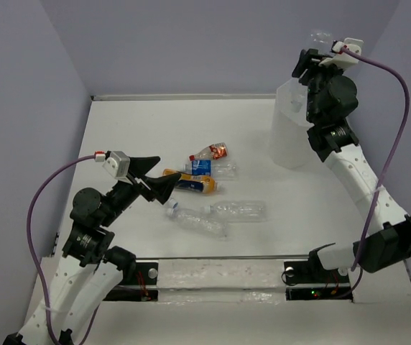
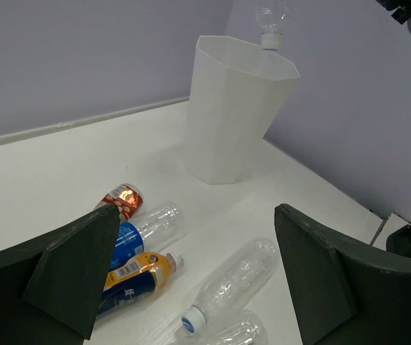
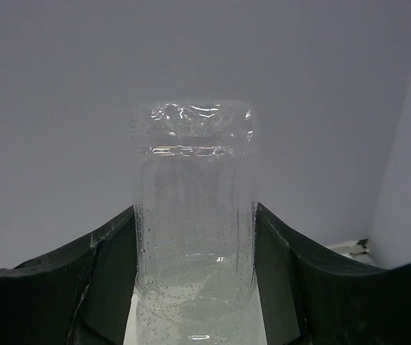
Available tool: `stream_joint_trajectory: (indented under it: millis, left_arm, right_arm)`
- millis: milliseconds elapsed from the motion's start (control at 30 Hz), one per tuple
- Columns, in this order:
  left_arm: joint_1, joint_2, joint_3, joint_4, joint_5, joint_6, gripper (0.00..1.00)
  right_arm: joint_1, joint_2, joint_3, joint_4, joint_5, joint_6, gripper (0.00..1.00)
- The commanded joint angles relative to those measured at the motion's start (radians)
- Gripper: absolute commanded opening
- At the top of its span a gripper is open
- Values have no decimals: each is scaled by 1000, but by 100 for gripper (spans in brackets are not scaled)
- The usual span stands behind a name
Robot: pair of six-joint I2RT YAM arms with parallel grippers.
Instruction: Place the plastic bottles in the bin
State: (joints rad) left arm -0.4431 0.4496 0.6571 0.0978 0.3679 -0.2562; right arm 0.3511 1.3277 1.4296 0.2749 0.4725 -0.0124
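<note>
While the right jaws are shut tight on a bottle (image 3: 195, 230), they hold it up high, right over the bin (image 1: 288, 136). The bottle hangs with its cap down and its bottom up. The cap is over the bin's open top. The bottle sits between the two black fingers (image 3: 98, 287), which press on both its sides. The bin stands on the white bench (image 1: 119, 129), under these jaws and near the far wall.

The left jaws are wide open and hold nothing. They hang in the air over the bench, well apart from the bin. Five bottles lie flat on the bench, in front of these jaws and below them. By the left finger (image 2: 69, 273) three lie close together: a red bottle (image 2: 121, 199), a blue bottle (image 2: 135, 238) and an orange bottle (image 2: 137, 277). The blue bottle lies between the other two. Between the two fingers, nearer the right one, lies a long clear bottle (image 2: 231, 284) with a bluish cap. The last bottle (image 2: 238, 334), also clear, lies just beside it, closer to the jaws.
</note>
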Motion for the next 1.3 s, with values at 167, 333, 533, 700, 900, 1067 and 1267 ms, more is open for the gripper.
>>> stream_joint_trajectory:
  millis: [167, 333, 533, 700, 900, 1067, 1267]
  left_arm:
    - [1, -6, 52, 6, -35, 0, 99]
    - [1, 6, 55, -9, -73, -2, 99]
    - [3, 26, 58, -10, -86, -3, 99]
    - [7, 29, 62, -17, -112, -5, 99]
    - [30, 28, 88, -96, -347, -31, 99]
    - [49, 0, 114, -170, -596, -74, 99]
    - [79, -37, 154, -276, -992, -204, 99]
  right_arm:
    - [-202, 137, 30, 172, 48, -110, 42]
    - [-212, 113, -87, 184, 9, -69, 66]
    - [-212, 62, -161, 176, 15, -32, 95]
    - [-189, -1, -153, 81, -160, 54, 96]
    - [79, 2, -143, -64, -456, 32, 91]
    - [262, 131, -100, -134, -722, 62, 84]
    - [426, 326, 77, -232, -842, 100, 88]
